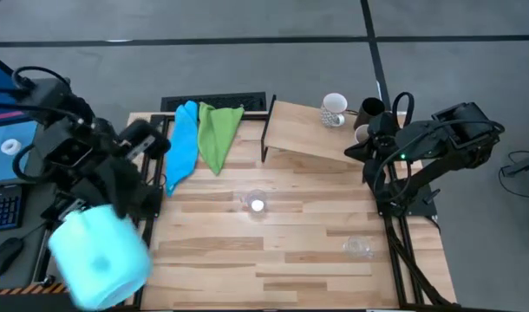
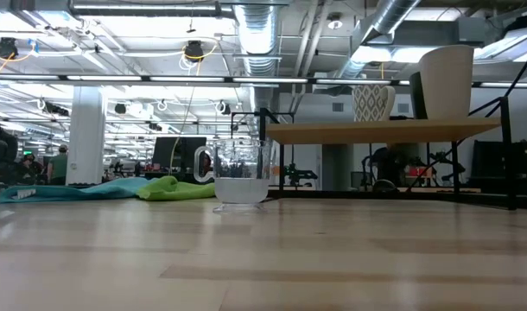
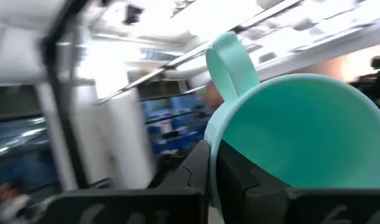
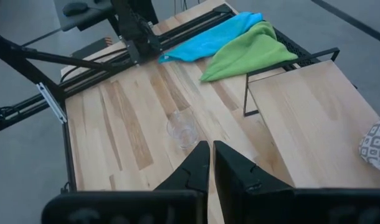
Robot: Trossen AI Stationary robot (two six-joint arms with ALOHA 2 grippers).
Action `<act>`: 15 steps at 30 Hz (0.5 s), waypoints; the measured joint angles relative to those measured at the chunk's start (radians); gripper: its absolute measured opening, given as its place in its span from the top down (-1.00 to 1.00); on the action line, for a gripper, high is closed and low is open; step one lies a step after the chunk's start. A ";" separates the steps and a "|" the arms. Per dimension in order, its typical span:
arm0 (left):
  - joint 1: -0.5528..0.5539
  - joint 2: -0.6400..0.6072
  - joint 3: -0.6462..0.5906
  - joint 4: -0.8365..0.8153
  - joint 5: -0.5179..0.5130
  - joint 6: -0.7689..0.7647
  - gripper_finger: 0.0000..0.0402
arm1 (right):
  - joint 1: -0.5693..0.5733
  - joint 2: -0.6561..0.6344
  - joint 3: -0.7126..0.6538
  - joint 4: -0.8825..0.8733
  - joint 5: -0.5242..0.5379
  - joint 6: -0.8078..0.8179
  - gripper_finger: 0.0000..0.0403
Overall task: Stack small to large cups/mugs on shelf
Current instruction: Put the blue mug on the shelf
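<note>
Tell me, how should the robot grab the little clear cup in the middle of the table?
Probably from straight above, fingers across the rim of the clear cup. It stands upright, open end up, with bare table all around it and a handle showing on its left.

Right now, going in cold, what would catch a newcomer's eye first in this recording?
The big cyan mug held up close under the overhead camera by the left tool, at the table's front left corner. Next, the bright blue cloth and green cloth lying side by side at the table's back, left of the shelf. One clear cup stands mid-table, while the right tool, slightly open, waits by the shelf's right end.
</note>
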 joint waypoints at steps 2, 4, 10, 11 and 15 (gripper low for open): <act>-0.002 0.007 0.000 0.000 0.077 -0.010 1.00 | 0.000 0.000 0.000 0.000 0.000 0.000 0.79; -0.003 0.013 0.000 -0.009 0.097 -0.043 1.00 | 0.000 0.000 0.000 0.000 0.000 0.002 0.79; -0.016 0.054 0.000 -0.053 0.183 -0.072 1.00 | 0.000 0.000 0.000 0.000 0.000 0.016 0.79; -0.019 0.062 0.000 -0.056 0.190 -0.070 1.00 | 0.000 0.000 0.000 0.000 0.000 0.018 0.79; -0.022 0.064 -0.001 -0.080 0.186 -0.040 1.00 | 0.000 0.000 0.000 0.000 0.000 0.018 0.79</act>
